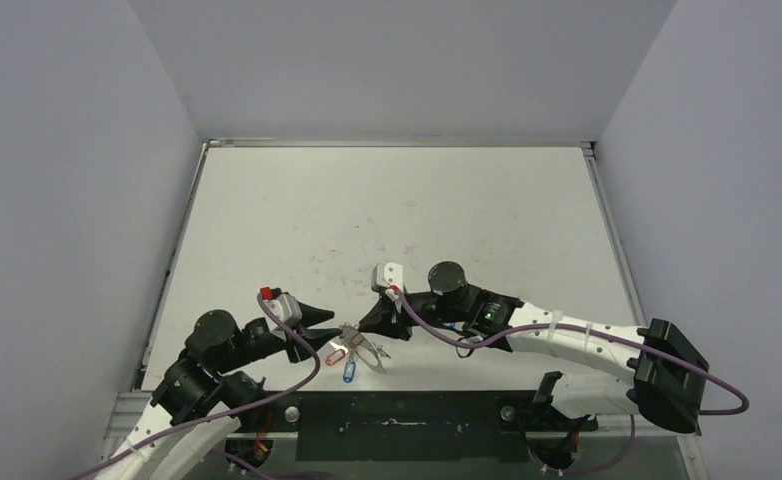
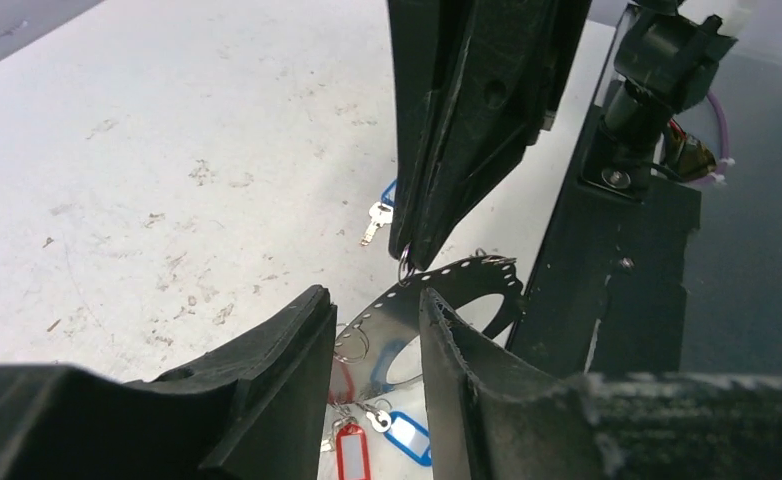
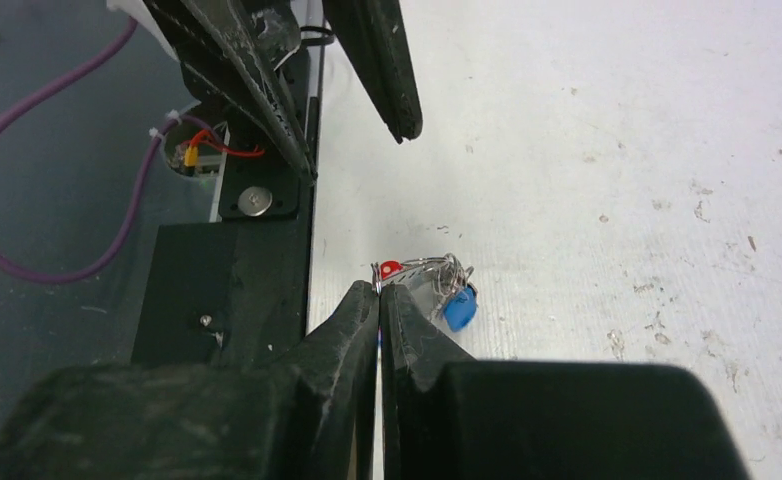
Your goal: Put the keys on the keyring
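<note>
White scuffed tabletop [image 1: 387,210]. At six o'clock, right end effector [image 3: 379,290] pinches thin silvery metal hoop keyring [image 2: 447,280]; left end effector [image 2: 372,300] spread beside it. Small silver keys with red and blue tags [image 2: 352,452] beneath. Likely light, stiff, slippery: grip the rim.

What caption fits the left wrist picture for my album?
Right gripper pinches the keyring just beyond the open left gripper, with red and blue tagged keys below.

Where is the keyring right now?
In the top view the keyring is near the front edge of the table, left of centre, pinched by the right claw with the open left claw next to it.
</note>
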You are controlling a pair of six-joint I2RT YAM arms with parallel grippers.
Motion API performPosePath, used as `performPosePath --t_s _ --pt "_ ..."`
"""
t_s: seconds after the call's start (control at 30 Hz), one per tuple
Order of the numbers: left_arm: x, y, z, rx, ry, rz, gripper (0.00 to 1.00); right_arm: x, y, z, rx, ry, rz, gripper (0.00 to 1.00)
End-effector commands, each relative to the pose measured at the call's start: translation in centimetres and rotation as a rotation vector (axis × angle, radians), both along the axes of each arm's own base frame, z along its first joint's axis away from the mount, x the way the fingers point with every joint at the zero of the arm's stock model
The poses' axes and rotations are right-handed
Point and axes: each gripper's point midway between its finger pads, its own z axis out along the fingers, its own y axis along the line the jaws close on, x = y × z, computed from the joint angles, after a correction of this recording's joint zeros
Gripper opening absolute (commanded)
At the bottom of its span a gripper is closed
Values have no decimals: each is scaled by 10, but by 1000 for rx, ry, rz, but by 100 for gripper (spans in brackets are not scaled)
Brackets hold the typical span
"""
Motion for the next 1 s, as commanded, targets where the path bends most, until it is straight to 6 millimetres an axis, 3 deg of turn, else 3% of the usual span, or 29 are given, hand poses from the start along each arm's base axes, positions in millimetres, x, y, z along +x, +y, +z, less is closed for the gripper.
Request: performPosePath --t_s 0.0,0.33,0.47,0.77,0.97 --pt "8 1 13 -141 -32 69 35 7 8 68 278 -33 -77 0" --pt "4 -8 16 -251 -95 11 36 0 6 85 427 29 -78 0" --pt "-1 -12 27 -288 -143 -33 36 -3 6 86 440 42 -63 0" --pt "-3 -18 30 -311 -159 -75 23 -7 9 86 443 48 -33 0" --pt "-4 -24 32 -319 -161 -108 21 -9 11 85 440 58 -15 0"
